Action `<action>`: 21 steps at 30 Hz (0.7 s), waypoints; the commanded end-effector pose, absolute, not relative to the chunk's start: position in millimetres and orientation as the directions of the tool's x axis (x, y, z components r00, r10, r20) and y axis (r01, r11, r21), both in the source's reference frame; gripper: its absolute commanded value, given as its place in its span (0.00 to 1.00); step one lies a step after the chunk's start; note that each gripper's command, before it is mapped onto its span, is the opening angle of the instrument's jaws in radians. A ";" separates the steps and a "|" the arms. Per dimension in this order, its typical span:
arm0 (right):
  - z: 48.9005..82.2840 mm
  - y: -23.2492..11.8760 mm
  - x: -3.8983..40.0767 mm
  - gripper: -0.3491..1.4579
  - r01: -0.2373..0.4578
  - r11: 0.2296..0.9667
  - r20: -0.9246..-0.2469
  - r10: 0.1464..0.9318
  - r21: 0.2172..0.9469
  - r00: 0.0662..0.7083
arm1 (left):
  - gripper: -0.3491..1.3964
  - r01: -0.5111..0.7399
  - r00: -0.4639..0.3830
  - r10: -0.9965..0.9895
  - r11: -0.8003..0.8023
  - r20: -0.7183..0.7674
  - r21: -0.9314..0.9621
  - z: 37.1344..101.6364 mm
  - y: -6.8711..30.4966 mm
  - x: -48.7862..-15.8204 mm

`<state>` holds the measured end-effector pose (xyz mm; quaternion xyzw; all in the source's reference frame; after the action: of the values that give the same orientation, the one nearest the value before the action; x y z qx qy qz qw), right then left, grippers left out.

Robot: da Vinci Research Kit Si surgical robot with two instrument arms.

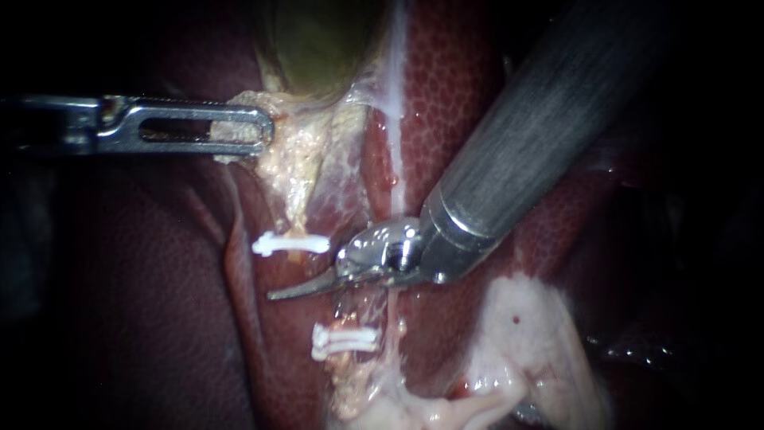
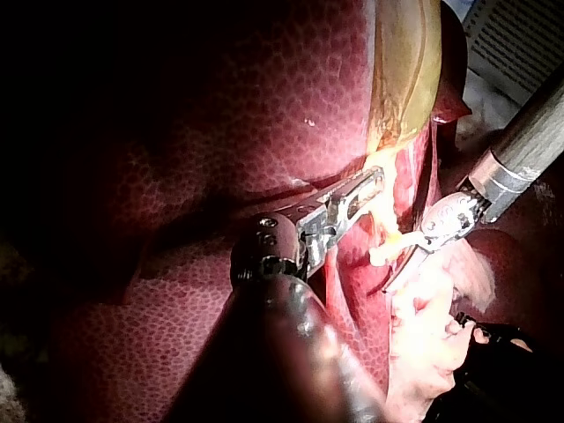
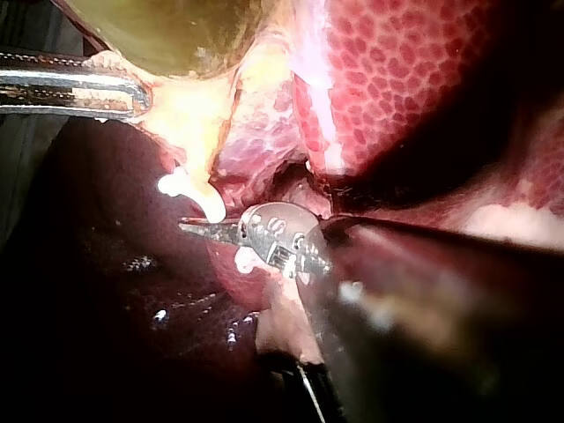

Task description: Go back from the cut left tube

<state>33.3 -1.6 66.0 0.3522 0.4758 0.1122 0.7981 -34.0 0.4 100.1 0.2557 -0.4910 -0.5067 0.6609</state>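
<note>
Across the liver (image 1: 446, 95), below the greenish gallbladder (image 1: 318, 40), the right instrument (image 1: 286, 291) reaches in, its thick shaft ending in slim curved blades that lie together and hold nothing. From the liver's left edge, the left instrument (image 1: 259, 131) has its slotted jaws clamped on pale tissue (image 1: 306, 151) at the gallbladder's lower end. The left tube (image 1: 342, 370) runs down the liver's middle and looks parted between the upper clip (image 1: 290, 244) and the lower clips (image 1: 344, 341). The cut seems done, but the retreat seems barely begun: the blades lie in that very gap, just beside the upper clip, not yet drawn clear
</note>
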 end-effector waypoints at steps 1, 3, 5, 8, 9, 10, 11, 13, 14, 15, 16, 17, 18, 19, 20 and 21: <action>66.0 -1.5 33.4 0.00 0.159 0.725 -0.680 0.514 0.670 0.522 | 0.00 0.418 0.005 -0.921 0.357 0.390 0.836 100.1 0.4 -34.0; 66.0 -1.5 33.4 0.00 0.159 0.725 -0.680 0.514 0.670 0.522 | 0.00 0.417 0.006 -0.921 0.357 0.390 0.836 100.1 0.4 -34.0; 66.0 -1.5 33.4 0.00 0.159 0.725 -0.680 0.514 0.670 0.522 | 0.00 0.417 0.006 -0.921 0.357 0.390 0.836 100.1 0.4 -34.0; 66.0 -1.5 33.4 0.00 0.162 0.724 -0.680 0.514 0.671 0.523 | 0.00 0.416 0.004 -0.923 0.352 0.386 0.838 100.0 0.4 -34.0; 66.0 -1.5 33.4 0.00 0.164 0.722 -0.680 0.514 0.672 0.523 | 0.00 0.416 0.004 -0.923 0.352 0.386 0.838 100.0 0.4 -34.0; 66.0 -1.6 33.4 0.00 0.167 0.721 -0.680 0.514 0.673 0.523 | 0.00 0.416 0.004 -0.923 0.352 0.386 0.838 100.0 0.4 -34.0; 66.0 -1.6 33.4 0.00 0.170 0.724 -0.684 0.509 0.669 0.523 | 0.00 0.416 0.004 -0.923 0.352 0.386 0.838 100.0 0.4 -34.0; 66.0 -1.6 33.4 0.00 0.171 0.724 -0.684 0.509 0.668 0.523 | 0.00 0.416 0.004 -0.923 0.352 0.386 0.838 100.0 0.4 -34.0; 65.9 -1.6 33.4 0.00 0.171 0.724 -0.684 0.509 0.668 0.523 | 0.00 0.416 0.004 -0.923 0.352 0.386 0.838 100.0 0.4 -34.0; 65.9 -1.6 33.4 0.00 0.171 0.724 -0.684 0.508 0.668 0.523 | 0.00 0.416 0.004 -0.923 0.352 0.386 0.838 100.0 0.4 -34.0; 65.9 -1.7 33.4 0.00 0.171 0.724 -0.684 0.508 0.668 0.523 | 0.00 0.416 0.004 -0.923 0.352 0.386 0.838 100.1 0.3 -34.0; 65.9 -1.7 33.4 0.00 0.172 0.724 -0.685 0.510 0.668 0.520 | 0.00 0.416 0.004 -0.923 0.352 0.386 0.838 100.0 0.3 -33.9; 65.9 -1.7 33.4 0.01 0.172 0.724 -0.685 0.510 0.668 0.520 | 0.00 0.416 0.004 -0.923 0.352 0.386 0.838 100.0 0.3 -33.9; 65.8 -1.7 33.4 0.11 0.172 0.724 -0.685 0.509 0.668 0.520 | 0.00 0.416 0.004 -0.923 0.352 0.386 0.838 100.0 0.3 -33.9; 65.8 -1.7 33.4 0.19 0.173 0.723 -0.686 0.511 0.668 0.518 | 0.00 0.416 0.004 -0.923 0.352 0.386 0.838 100.1 0.3 -33.9; 65.7 -1.8 33.4 0.26 0.173 0.723 -0.687 0.512 0.669 0.515 | 0.00 0.416 0.004 -0.923 0.352 0.386 0.838 100.1 0.3 -33.9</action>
<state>33.5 -1.9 65.7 0.3560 0.4819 0.1069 0.7935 -33.9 0.3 100.1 0.2582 -0.4905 -0.5073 0.6599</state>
